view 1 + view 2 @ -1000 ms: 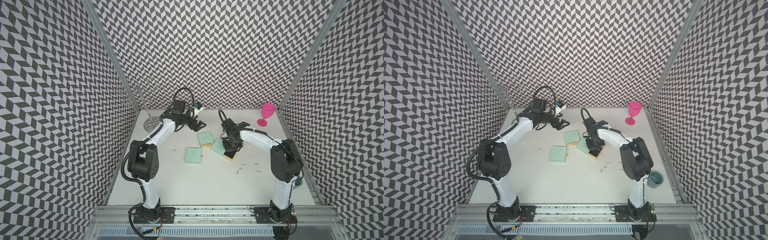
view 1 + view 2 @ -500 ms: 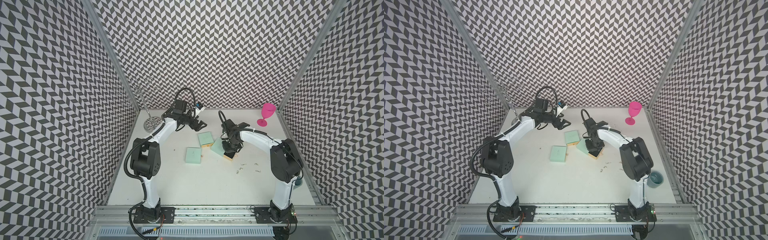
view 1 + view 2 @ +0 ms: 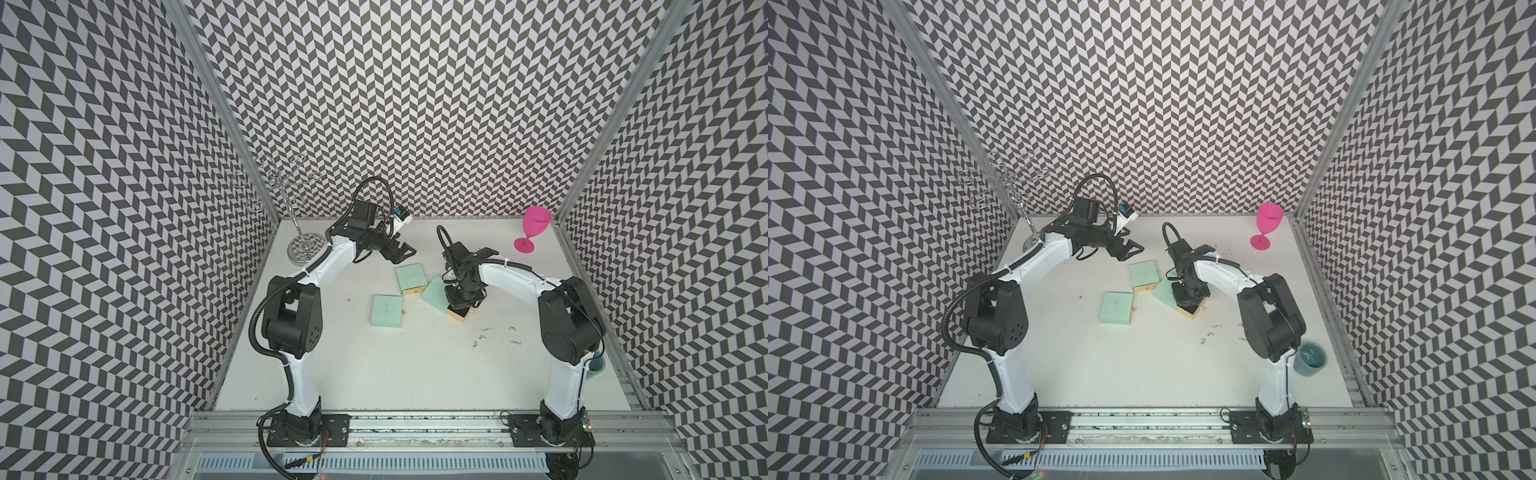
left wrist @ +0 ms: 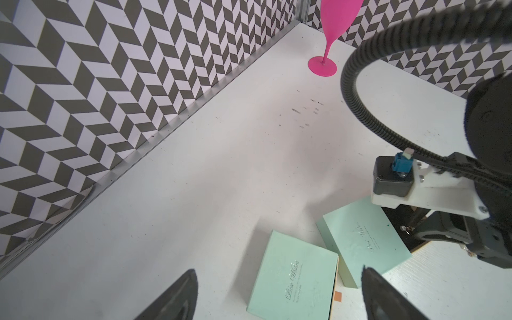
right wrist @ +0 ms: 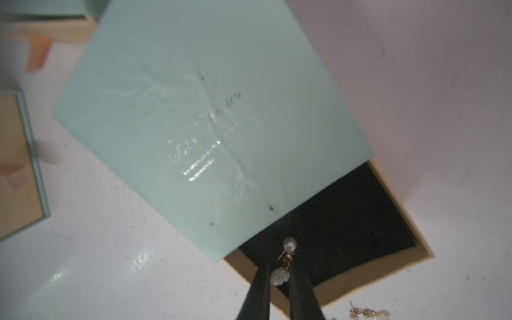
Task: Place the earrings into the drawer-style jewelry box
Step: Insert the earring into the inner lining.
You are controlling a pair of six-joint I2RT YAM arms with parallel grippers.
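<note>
The drawer-style jewelry box has a mint sleeve (image 3: 434, 293) (image 3: 1163, 293) (image 5: 207, 110) and its tan drawer (image 3: 460, 316) (image 5: 346, 221) is pulled out, showing black lining. My right gripper (image 3: 457, 305) (image 3: 1185, 303) (image 5: 281, 273) points down over the open drawer. Its narrow jaws pinch one of the earrings (image 5: 288, 253) (image 4: 406, 228), a pearl with a white flower. More earrings lie loose on the table (image 3: 484, 330) (image 3: 1212, 327) (image 5: 365, 313). My left gripper (image 3: 401, 251) (image 3: 1129, 251) (image 4: 278, 273) hangs open and empty behind the boxes.
Two closed mint boxes (image 3: 411, 279) (image 3: 387, 311) lie left of the open one. A chrome wire stand (image 3: 305, 248) is at the back left and a pink goblet (image 3: 534, 228) at the back right. A grey-blue cup (image 3: 1310, 358) sits by the right arm's base.
My left gripper has drifted slightly right, towards the boxes. The right gripper stays over the drawer with the earring, its jaws a touch wider.
</note>
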